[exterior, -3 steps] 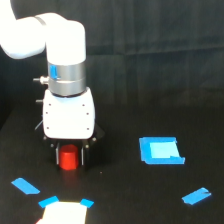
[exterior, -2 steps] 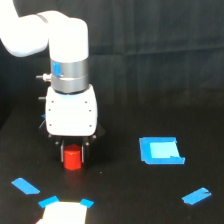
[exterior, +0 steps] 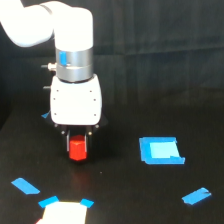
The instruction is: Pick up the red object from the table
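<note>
The red object (exterior: 77,149) is a small red-orange block sitting between the dark fingers (exterior: 68,144) of my gripper (exterior: 78,148), under the white gripper body, at the exterior view's left. The gripper is shut on it, with the jaws against both its sides. The block hangs upright, close above the black table (exterior: 120,180); whether its base still touches the surface cannot be told.
A blue square piece (exterior: 160,151) lies on the table to the exterior view's right of the gripper. Strips of blue tape lie at the front left (exterior: 25,186) and front right (exterior: 196,196). A white sheet (exterior: 62,212) with blue tape corners lies at the front edge.
The gripper with the red block in it has moved up and slightly toward the exterior view's right. The blue piece and the tape have not moved.
</note>
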Available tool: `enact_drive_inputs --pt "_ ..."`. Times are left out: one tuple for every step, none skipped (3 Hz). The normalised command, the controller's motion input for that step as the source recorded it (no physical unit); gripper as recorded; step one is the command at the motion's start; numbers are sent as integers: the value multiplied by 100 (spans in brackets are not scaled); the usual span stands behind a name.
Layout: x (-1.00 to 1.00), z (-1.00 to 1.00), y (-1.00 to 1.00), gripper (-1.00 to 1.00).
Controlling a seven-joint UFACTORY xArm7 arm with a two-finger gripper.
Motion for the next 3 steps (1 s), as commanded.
enact_drive_inputs --pt "58 100 -28 -97" --pt "100 100 -17 -100" --pt "100 100 -42 -78"
